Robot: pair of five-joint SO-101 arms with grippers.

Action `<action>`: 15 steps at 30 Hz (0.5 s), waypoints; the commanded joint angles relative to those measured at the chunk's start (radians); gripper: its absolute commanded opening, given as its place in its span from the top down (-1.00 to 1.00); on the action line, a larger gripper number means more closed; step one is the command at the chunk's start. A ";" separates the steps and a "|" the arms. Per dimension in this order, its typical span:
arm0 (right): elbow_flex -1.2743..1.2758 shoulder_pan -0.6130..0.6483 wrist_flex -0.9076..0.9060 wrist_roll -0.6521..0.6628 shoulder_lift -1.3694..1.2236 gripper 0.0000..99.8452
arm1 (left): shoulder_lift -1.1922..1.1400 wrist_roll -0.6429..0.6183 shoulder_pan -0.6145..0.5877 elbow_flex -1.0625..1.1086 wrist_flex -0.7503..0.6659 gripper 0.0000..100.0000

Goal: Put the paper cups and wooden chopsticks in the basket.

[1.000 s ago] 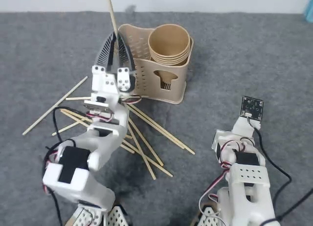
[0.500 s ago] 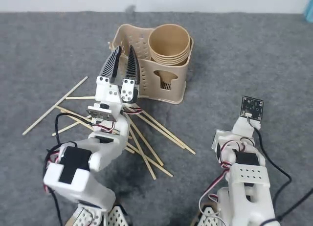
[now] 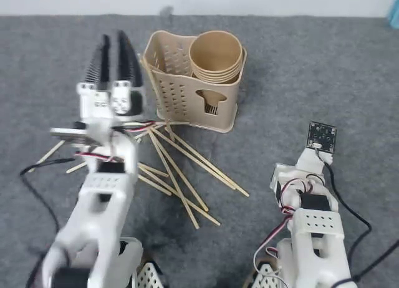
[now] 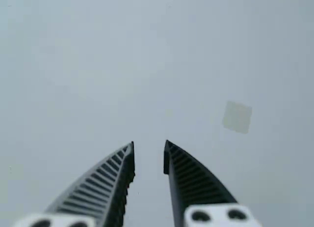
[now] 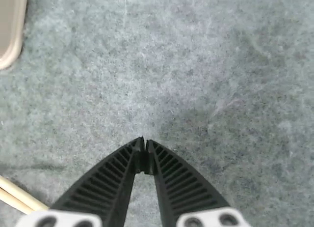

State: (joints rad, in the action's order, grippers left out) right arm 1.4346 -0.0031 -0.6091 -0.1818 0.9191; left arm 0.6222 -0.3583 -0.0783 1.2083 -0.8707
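Note:
The beige basket (image 3: 187, 98) stands at the back of the grey carpet with a stack of paper cups (image 3: 216, 55) in its right compartment. One wooden chopstick (image 3: 153, 90) slants along the basket's left wall; I cannot tell if it is inside. Several more chopsticks (image 3: 181, 169) lie crossed on the carpet in front. My left gripper (image 3: 112, 37) (image 4: 149, 144) is raised left of the basket, open a little, with nothing between its fingers. My right gripper (image 5: 145, 141) is shut and empty, low over bare carpet, with the right arm (image 3: 310, 204) at the front right.
In the right wrist view a basket corner (image 5: 10, 25) and two chopstick ends (image 5: 14, 200) show at the edges. More loose chopsticks (image 3: 50, 152) lie left of the left arm. Bare carpet (image 3: 299, 82) spreads right of the basket.
A second ago my left gripper held a chopstick upright over the basket. It has let go, and swung up and to the left, away from the basket. The right arm has stayed still.

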 commanded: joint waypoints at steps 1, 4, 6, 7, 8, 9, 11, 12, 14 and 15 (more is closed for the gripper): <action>-0.006 -0.005 0.022 -0.005 0.021 0.98 | 0.365 -0.081 -0.023 -0.016 0.431 0.80; -0.006 -0.005 0.018 -0.005 0.021 0.98 | 0.605 -0.104 -0.018 -0.044 0.839 0.80; -0.006 -0.005 0.016 -0.005 0.021 0.98 | 0.738 -0.127 -0.012 -0.061 1.106 0.80; -0.006 -0.005 0.015 -0.005 0.021 0.98 | 0.793 -0.143 -0.011 -0.065 1.217 0.80; -0.006 -0.005 0.015 -0.005 0.021 0.98 | 0.842 -0.163 -0.011 -0.064 1.297 0.80; -0.006 -0.005 0.015 -0.005 0.021 0.98 | 0.876 -0.183 -0.011 -0.061 1.353 0.80; -0.006 -0.005 0.015 -0.005 0.021 0.98 | 0.905 -0.204 -0.011 -0.051 1.436 0.80; -0.005 -0.005 0.015 -0.005 0.019 0.98 | 0.904 -0.206 -0.011 -0.044 1.461 0.80; -0.005 -0.005 0.013 -0.005 0.019 0.98 | 0.873 -0.206 -0.011 -0.033 1.494 0.80; 0.005 -0.005 0.013 -0.005 0.025 0.98 | 0.848 -0.206 -0.011 -0.025 1.498 0.80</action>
State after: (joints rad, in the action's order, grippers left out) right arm 1.4346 -0.0031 -0.6091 -0.1818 0.9191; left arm 1.5014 -0.5470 -0.0921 1.1868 0.5884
